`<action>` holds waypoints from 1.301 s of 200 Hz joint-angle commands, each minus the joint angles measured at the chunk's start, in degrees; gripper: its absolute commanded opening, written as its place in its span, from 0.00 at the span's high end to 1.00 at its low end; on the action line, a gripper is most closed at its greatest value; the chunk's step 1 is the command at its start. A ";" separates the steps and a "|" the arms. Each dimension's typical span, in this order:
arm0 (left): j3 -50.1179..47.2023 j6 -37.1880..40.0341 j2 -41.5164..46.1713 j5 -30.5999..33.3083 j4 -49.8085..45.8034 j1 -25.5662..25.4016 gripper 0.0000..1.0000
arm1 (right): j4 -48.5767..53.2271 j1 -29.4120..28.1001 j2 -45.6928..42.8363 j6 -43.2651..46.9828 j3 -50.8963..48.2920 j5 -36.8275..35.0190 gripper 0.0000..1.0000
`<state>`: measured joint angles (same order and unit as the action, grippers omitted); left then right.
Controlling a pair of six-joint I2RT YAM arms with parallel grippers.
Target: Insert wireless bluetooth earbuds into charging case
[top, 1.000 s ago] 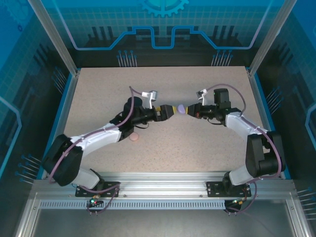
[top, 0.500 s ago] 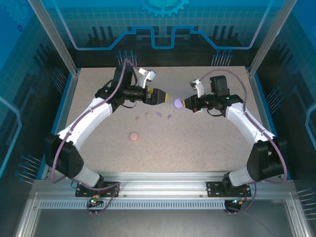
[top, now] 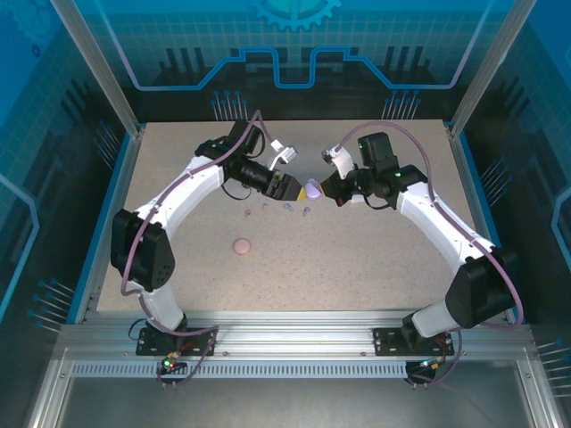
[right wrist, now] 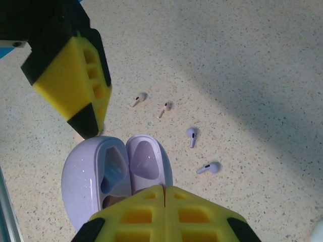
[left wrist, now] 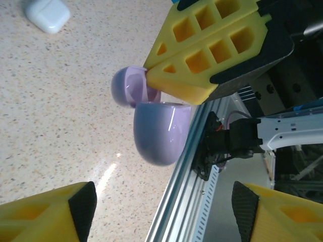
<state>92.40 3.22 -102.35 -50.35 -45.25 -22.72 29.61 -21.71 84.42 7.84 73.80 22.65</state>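
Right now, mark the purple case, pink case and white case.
purple case (right wrist: 76, 182), right wrist view, outer shell
pink case (top: 242, 246), top external view, middle of top
white case (left wrist: 48, 14), left wrist view, top face

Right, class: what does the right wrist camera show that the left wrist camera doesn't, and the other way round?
Right wrist: two pale pink earbuds and two purple earbuds lying loose on the table, plus the hollows inside the case. Left wrist: a white charging case and the aluminium frame rail. Both: the open purple charging case, gripped by the shut right gripper, with the open left gripper close by.
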 commanded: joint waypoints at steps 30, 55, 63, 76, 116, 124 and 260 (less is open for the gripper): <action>2.46 -0.15 -2.14 -6.95 0.73 0.00 0.32 | 2.21 -1.55 -0.05 1.75 3.82 1.06 1.00; 2.25 -0.66 -2.53 -7.61 1.77 -0.29 0.35 | 2.19 -2.09 0.35 1.48 4.32 1.57 1.00; 2.10 -0.91 -2.51 -8.02 2.31 -0.31 0.37 | 2.13 -2.35 0.47 1.48 4.44 1.71 1.00; 1.78 -1.52 -2.48 -8.26 3.42 -0.42 0.38 | 2.15 -2.84 0.74 1.45 4.57 1.52 1.00; 1.28 -2.26 -2.49 -8.71 5.33 -0.42 0.45 | 2.17 -3.60 1.66 1.55 4.77 0.98 1.00; 1.23 -2.30 -2.51 -8.82 5.39 -0.44 0.46 | 2.13 -3.68 1.86 1.49 4.83 1.05 1.00; -2.58 -2.08 -2.56 -9.33 7.77 -0.36 0.57 | 2.65 -3.77 2.83 2.01 6.18 -0.02 1.00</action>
<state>90.87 1.43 -104.42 -57.93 -39.03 -22.87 30.96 -24.75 86.72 8.95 78.22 22.83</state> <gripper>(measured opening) 0.439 0.042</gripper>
